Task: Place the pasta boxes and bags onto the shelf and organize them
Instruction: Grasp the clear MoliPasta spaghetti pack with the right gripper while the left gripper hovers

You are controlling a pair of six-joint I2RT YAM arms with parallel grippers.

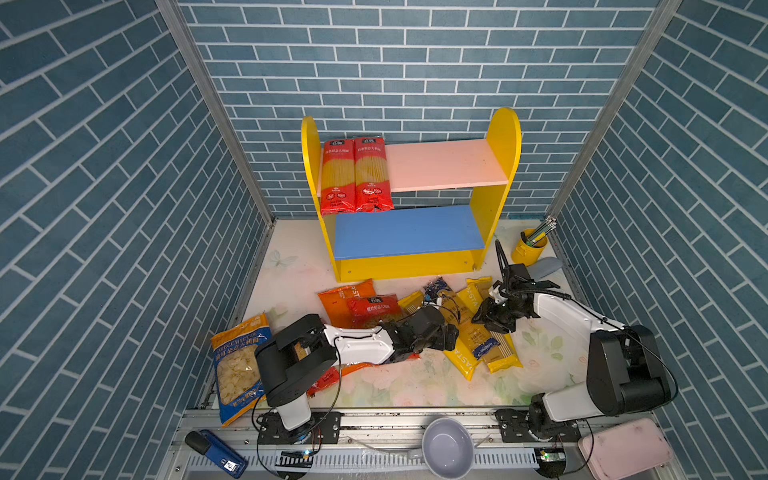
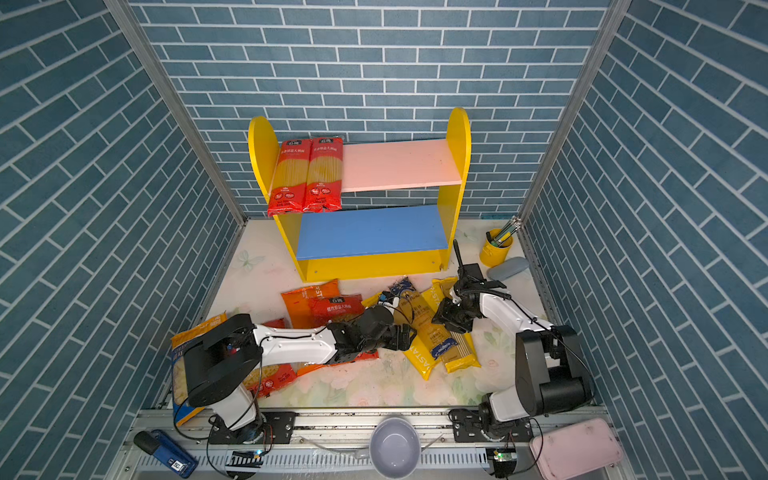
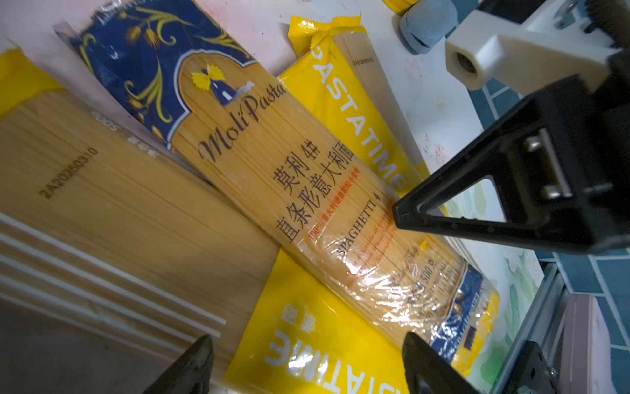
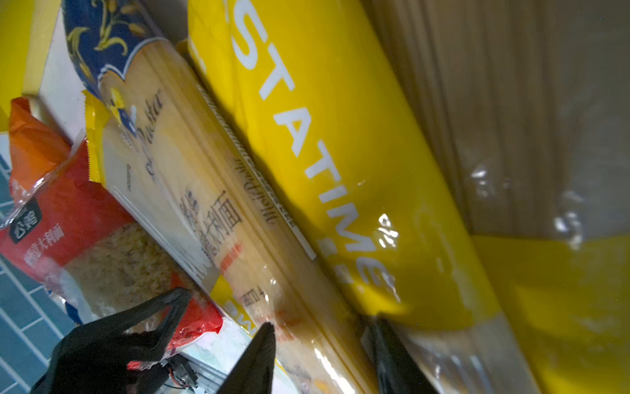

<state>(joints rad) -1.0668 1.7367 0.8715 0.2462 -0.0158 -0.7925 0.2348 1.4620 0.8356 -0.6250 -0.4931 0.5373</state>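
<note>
- The shelf stands in the upper middle of both top views. Two red spaghetti packs lie on the left part of its pink upper board; the blue lower board carries nothing.
- All other pasta lies on the table in front of the shelf, in the lower middle of the frame: an orange short-pasta bag, a red short-pasta bag, a blue-orange bag at the lower left, and a heap of long packs right of centre.
- In this heap the dark-blue MoliPasta spaghetti pack lies across the yellow PASTATIME packs.
- The left gripper is low over the near end of the heap; its jaws stand apart and hold nothing.
- The right gripper is close above the same heap, jaws on either side of the dark-blue pack; I cannot tell if they already press it.
- I judge the step is picking one long pack. Next, it needs a firm hold near the middle, a lift clear of its neighbours, then a carry to the free pink board.
</note>
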